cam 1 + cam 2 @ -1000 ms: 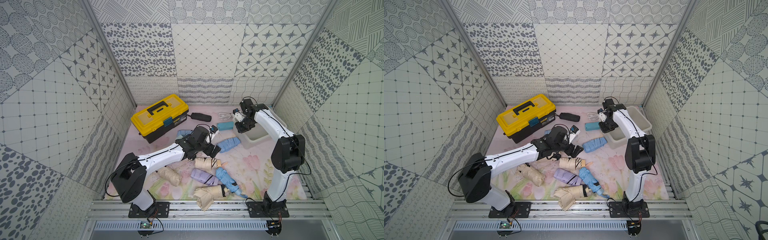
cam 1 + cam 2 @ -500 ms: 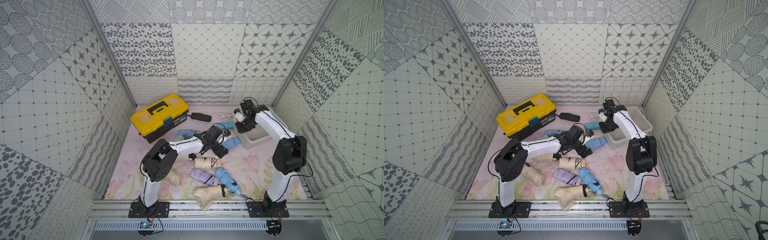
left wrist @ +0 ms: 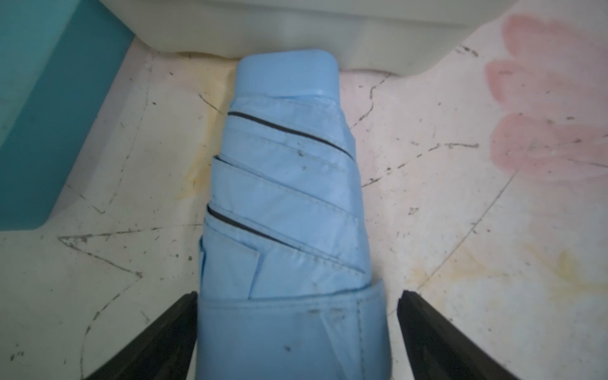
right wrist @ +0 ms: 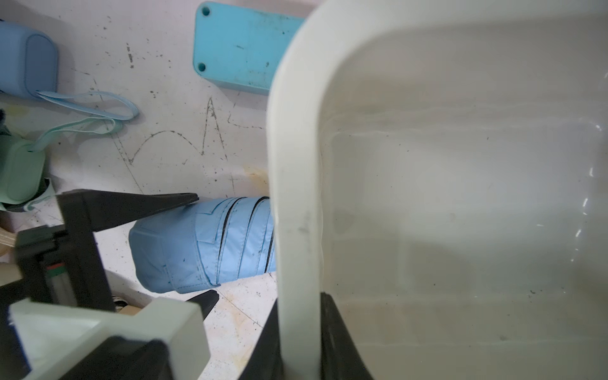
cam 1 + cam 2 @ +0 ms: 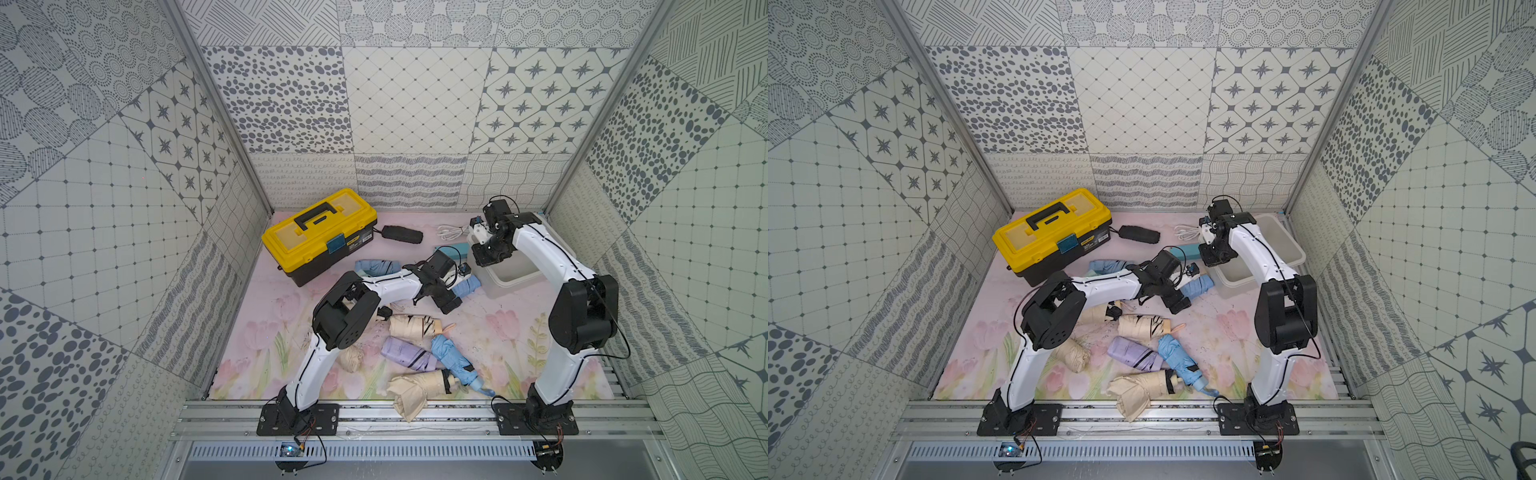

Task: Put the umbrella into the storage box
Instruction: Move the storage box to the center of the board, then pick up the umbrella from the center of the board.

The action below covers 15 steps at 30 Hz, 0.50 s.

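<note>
You have the folded light-blue fabric umbrella lying on the surface, one end against the outer wall of the white plastic storage box at back right. The left pincer straddles its other end. The right pincer straddles the box rim. The yellow-lidded black toolbox stands back left.

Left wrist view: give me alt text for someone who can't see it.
A folded light blue umbrella lies on the floral mat between the open black fingers of the left gripper. Its capped end points at the white storage box wall, with a teal box beside that.
</note>
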{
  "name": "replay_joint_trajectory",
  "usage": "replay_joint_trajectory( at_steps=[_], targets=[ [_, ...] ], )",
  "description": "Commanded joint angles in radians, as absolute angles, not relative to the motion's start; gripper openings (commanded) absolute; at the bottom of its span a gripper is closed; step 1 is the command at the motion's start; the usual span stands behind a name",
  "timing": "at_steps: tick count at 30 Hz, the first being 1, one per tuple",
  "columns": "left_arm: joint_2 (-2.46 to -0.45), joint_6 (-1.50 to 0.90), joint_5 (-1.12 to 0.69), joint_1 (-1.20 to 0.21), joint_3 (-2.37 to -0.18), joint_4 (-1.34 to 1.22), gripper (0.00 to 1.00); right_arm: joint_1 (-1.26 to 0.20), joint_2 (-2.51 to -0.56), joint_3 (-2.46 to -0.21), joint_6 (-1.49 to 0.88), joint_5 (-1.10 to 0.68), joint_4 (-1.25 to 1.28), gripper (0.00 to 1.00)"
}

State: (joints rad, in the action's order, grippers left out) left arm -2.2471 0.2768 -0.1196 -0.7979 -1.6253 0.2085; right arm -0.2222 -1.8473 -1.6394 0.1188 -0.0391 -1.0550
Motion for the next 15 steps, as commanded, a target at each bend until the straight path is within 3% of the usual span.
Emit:
replay_joint_trajectory(
  at_steps=[1,15],
  targets=[
    [-2.283,0.385,-0.083,-0.802,-1.663,0.27,0.89,-0.22,-1.794,-1.628,0.098,-0.064,-1.029,0.2],
    [-2.256,0.498,-0.084,-0.785,-1.635,0.289,0.51,-0.215,-1.773,-1.601,0.083,-0.08,-1.012,0.19]
  ],
)
